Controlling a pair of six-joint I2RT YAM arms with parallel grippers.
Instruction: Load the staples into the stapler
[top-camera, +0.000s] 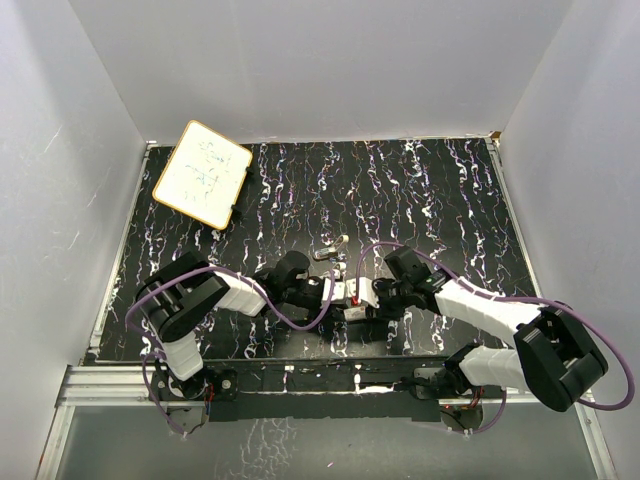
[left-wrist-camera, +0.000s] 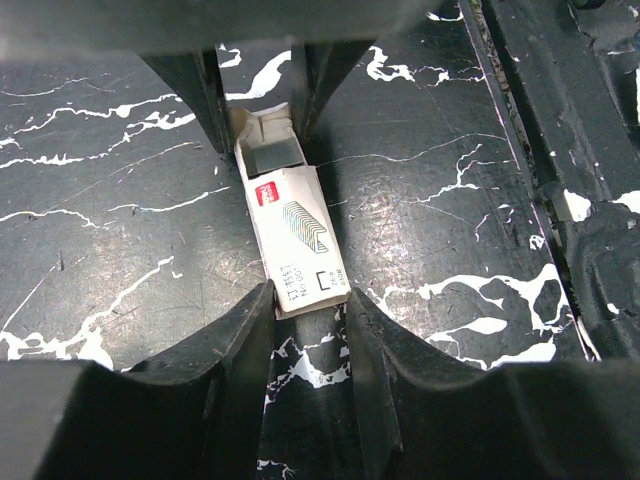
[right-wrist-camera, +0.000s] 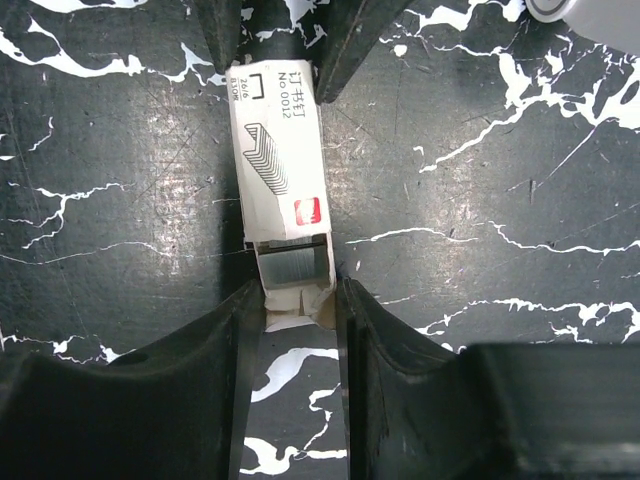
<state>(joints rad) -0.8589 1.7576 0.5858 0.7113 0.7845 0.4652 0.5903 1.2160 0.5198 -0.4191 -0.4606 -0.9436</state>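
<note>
Well, the staples box (left-wrist-camera: 295, 225) lies near the table's (top-camera: 420, 190) front edge, open room beyond. The left gripper (left-wrist-camera: 308, 292) and right gripper (right-wrist-camera: 297, 285) pinch its opposite ends, jaws narrowly parted.

Lab robot cell: a boxed-in table rig.
Plain white panel walls (top-camera: 320, 60) close in a black, white-veined marble-pattern table (top-camera: 420, 180). Black-and-white left robot arm (top-camera: 200, 298) and right robot arm (top-camera: 490, 310) are bolted to a silver aluminium rail (top-camera: 100, 385), with purple cables (top-camera: 385, 246) looping off them. A small wood-framed scribbled whiteboard (top-camera: 202, 173) lies in the far left corner.
</note>
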